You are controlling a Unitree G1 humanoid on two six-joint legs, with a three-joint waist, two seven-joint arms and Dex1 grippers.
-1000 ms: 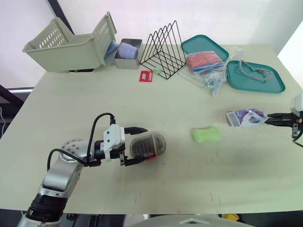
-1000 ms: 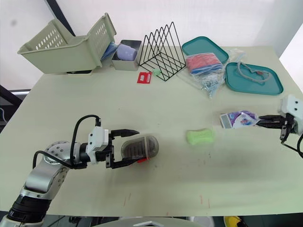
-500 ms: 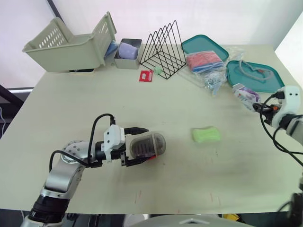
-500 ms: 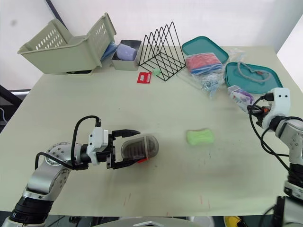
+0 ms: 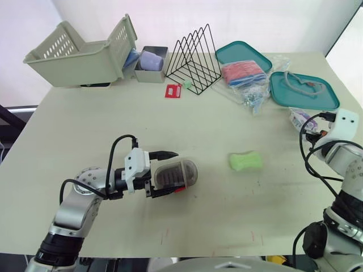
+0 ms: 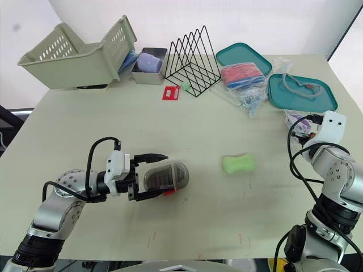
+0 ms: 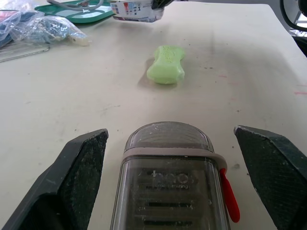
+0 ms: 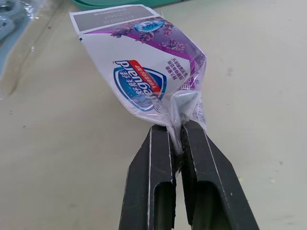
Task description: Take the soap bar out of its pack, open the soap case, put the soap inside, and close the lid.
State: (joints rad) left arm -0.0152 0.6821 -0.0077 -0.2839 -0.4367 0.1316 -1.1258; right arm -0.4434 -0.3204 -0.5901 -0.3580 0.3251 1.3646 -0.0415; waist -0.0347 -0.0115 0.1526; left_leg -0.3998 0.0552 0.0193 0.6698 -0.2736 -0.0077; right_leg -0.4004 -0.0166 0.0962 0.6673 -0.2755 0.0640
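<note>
A green soap bar [image 5: 246, 161] lies bare on the table, right of centre. The clear soap case [image 5: 176, 173] with a grey rim and red latch lies on its side, lid shut. My left gripper [image 5: 162, 173] is open, one finger on each side of the case [image 7: 168, 187], not squeezing it. At the right edge, my right gripper [image 8: 176, 143] is shut on a corner of the empty purple-and-white soap pack [image 8: 144, 81], holding it near the teal tray [image 5: 303, 90].
Along the far edge stand a beige basket [image 5: 79, 54], a grey box [image 5: 150, 63], a black wire rack [image 5: 195, 59], a teal lid [image 5: 244, 55] and bagged items [image 5: 247, 76]. A red card [image 5: 173, 90] lies near the rack.
My right gripper has carried the soap pack away from the soap, back and to the right toward the teal tray. The left gripper, case and soap have stayed put.
</note>
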